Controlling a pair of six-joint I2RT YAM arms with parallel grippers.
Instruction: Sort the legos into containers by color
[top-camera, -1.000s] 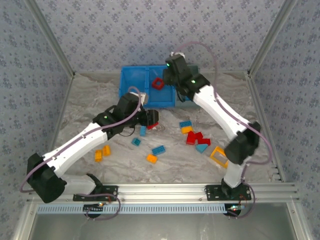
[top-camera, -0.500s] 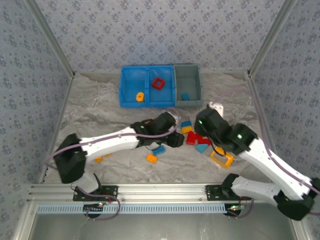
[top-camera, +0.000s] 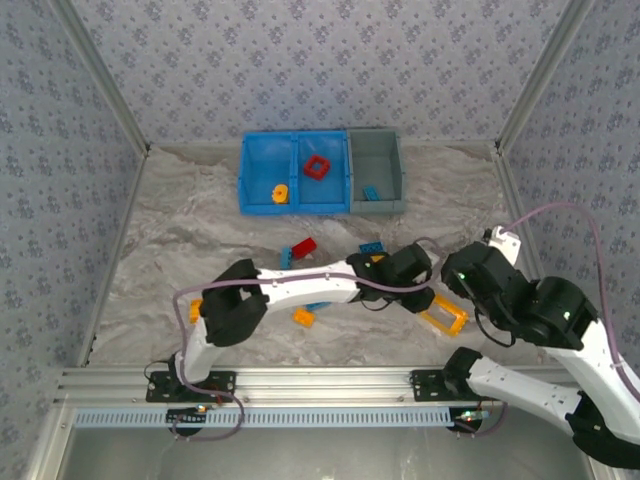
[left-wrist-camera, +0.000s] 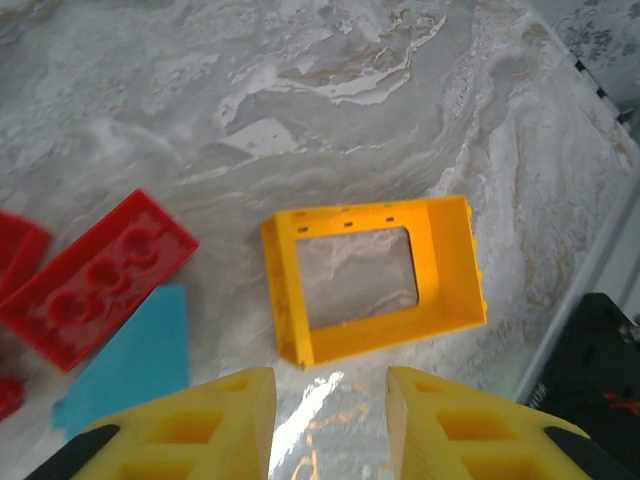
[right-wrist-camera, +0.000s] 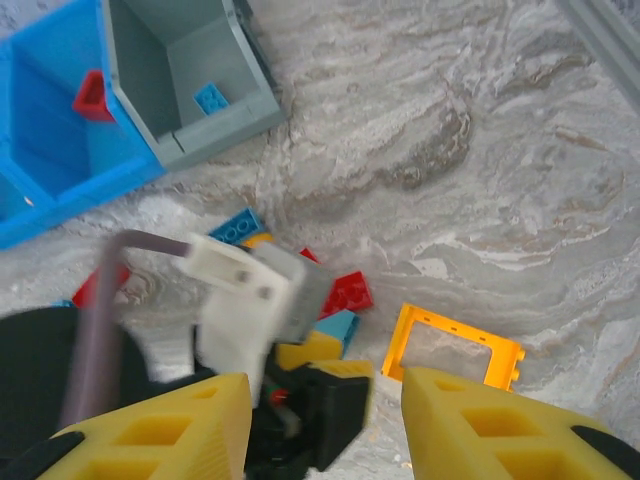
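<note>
The left gripper (left-wrist-camera: 328, 385) is seen low over the marbled table (left-wrist-camera: 330, 90), jaws parted, with nothing caught between them. The yellow frame (left-wrist-camera: 375, 280) is found lying flat just ahead of its fingertips. A red studded brick (left-wrist-camera: 95, 280) and a light-blue piece (left-wrist-camera: 130, 365) are seen just beside each other, left of the frame in the wrist view.

The right gripper (right-wrist-camera: 325, 385) is held higher, jaws likewise apart and empty. Its line down to the pile is blocked by the left arm (top-camera: 300, 285), whose wrist is stretched across the bricks.

At the back, three containers (top-camera: 322, 205) are counted, two blue and one grey. One piece is seen in each: an orange round one (top-camera: 280, 193), a red frame (top-camera: 317, 167) and a blue brick (top-camera: 371, 192).
</note>
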